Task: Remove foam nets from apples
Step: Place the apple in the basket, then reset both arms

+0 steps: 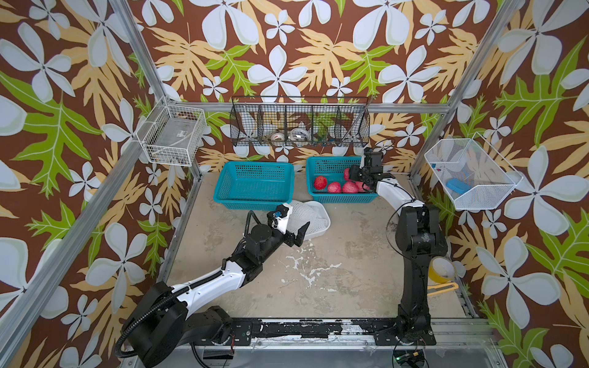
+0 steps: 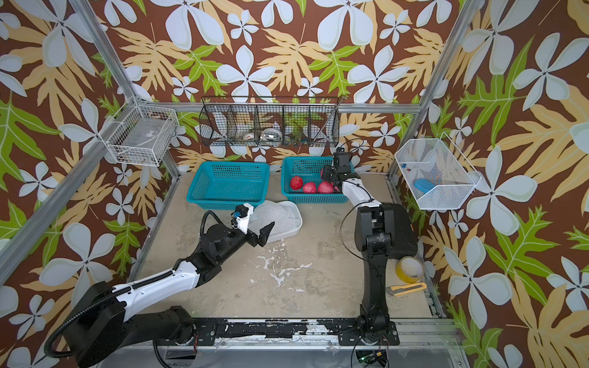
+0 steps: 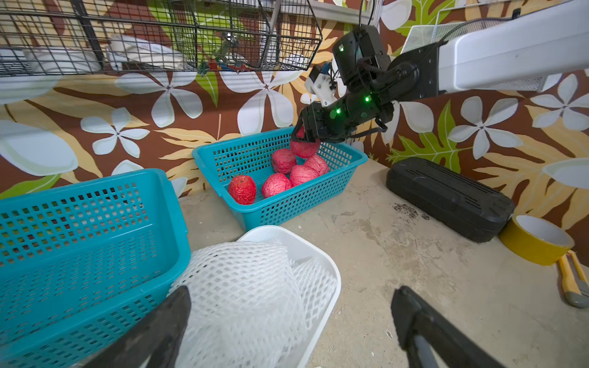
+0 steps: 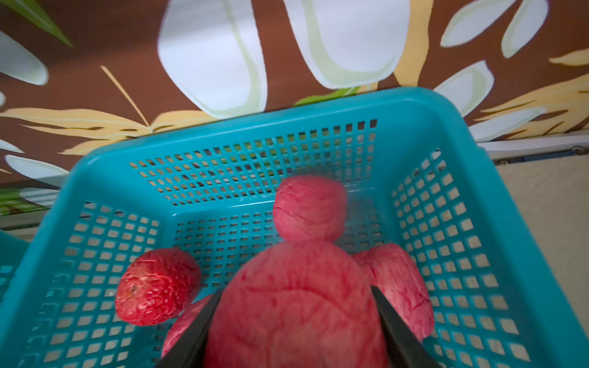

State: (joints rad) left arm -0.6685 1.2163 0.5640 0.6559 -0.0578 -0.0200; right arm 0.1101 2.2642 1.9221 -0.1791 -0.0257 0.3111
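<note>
The bare table (image 1: 350, 270), lower centre in both top views, gave you open room. Beyond it, your left gripper (image 3: 291, 301) hung open over foam nets (image 3: 242, 286) in the white tray (image 3: 331, 274), its edge just beside a teal basket (image 1: 251, 199). Farthest, your right gripper (image 4: 294, 318) clamped an apple (image 4: 293, 280) above five more apples (image 3: 275, 184) in the second teal basket (image 4: 414, 98).

The left basket (image 1: 255, 200) and right basket (image 1: 341, 200) are sitting side by side at the back of the tabletop (image 1: 334, 274). Five apples (image 3: 275, 185) are lying in the right basket, and a sixth apple (image 3: 305, 149) is hanging above them in the right end effector (image 3: 306, 137). A tray (image 1: 325, 223) is resting just in front of the gap between the baskets, with foam nets (image 1: 304, 212) lying in it and the left end effector (image 3: 291, 294) hovering over its near edge.
</note>
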